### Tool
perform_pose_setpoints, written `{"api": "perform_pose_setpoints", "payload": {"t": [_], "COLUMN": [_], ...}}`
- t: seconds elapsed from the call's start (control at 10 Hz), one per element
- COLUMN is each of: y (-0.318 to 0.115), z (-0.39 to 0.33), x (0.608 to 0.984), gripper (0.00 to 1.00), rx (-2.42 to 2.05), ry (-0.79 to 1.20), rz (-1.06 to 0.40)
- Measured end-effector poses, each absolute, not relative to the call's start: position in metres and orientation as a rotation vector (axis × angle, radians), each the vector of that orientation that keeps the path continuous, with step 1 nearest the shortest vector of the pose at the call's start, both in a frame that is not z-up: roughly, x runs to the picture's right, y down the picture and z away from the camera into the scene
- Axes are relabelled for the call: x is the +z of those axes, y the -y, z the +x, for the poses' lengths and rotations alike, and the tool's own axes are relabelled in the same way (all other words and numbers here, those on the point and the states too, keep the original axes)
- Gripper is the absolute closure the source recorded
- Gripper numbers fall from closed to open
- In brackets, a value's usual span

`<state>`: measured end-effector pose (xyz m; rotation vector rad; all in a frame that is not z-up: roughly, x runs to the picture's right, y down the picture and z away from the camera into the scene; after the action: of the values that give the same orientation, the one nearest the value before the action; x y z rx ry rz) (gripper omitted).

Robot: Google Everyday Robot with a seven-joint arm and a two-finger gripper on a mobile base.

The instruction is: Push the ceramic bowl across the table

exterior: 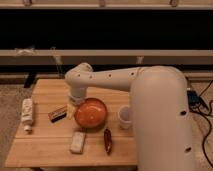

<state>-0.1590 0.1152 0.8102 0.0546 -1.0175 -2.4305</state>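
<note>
The ceramic bowl [91, 113] is round, glossy and orange-red. It sits upright near the middle of the light wooden table [50, 90]. My white arm reaches in from the right and bends down over the table's middle. My gripper [71, 109] hangs at the bowl's left rim, close to or touching it. Its tip lies between the bowl and a brown bar.
A small white cup [125, 117] stands right of the bowl. A brown bar [57, 114] lies left of the gripper and a white bottle [27, 113] at the left edge. A white block [77, 142] and a dark red pepper-like thing [107, 140] lie near the front edge. Cables [202, 100] lie on the floor at right.
</note>
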Motion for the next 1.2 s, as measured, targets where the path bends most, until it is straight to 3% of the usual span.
{"api": "perform_pose_setpoints", "payload": {"t": [0.4, 0.6, 1.2], "y": [-0.136, -0.141, -0.138], "z": [-0.125, -0.113, -0.067], "x": [0.838, 0.843, 0.865], "gripper": [0.20, 0.29, 0.92], "rx": [-2.388, -2.369, -2.313], "ry": [1.037, 1.038, 0.995], "rz": [0.003, -0.008, -0.067]}}
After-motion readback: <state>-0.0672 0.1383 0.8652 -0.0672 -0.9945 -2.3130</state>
